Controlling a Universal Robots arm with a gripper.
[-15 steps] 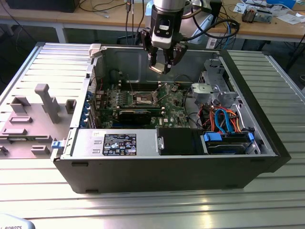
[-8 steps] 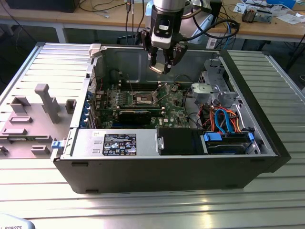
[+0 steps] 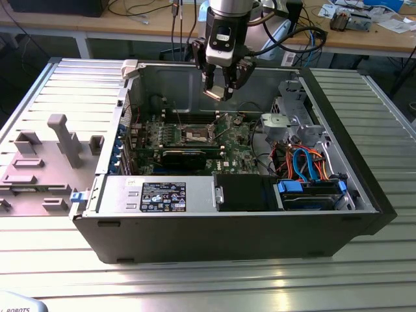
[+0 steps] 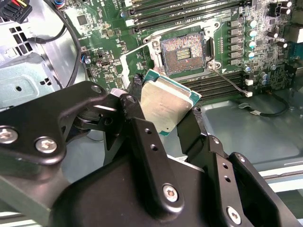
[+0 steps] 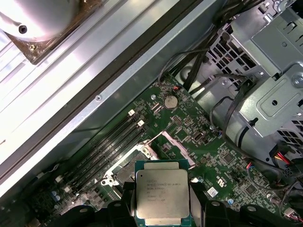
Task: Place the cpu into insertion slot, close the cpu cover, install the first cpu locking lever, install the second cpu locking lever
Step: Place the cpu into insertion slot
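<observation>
In the exterior view my gripper hangs above the open computer case, over the green board. It is shut on the cpu, a flat square chip with a silvery top, held by its two edges between black fingers. The cpu hovers apart from the insertion slot, a dark square socket with a silver rim that lies bare. In the exterior view the insertion slot is below and slightly to the left of the gripper. The cpu cover stands swung open beside the socket. A thin wire lever sticks out from the socket corner.
A grey drive cage and bundled cables fill the case on the exterior view's right. A long black card lies in front of the socket, a power supply nearer still. Memory slots flank the socket. A grey fixture stands outside the case.
</observation>
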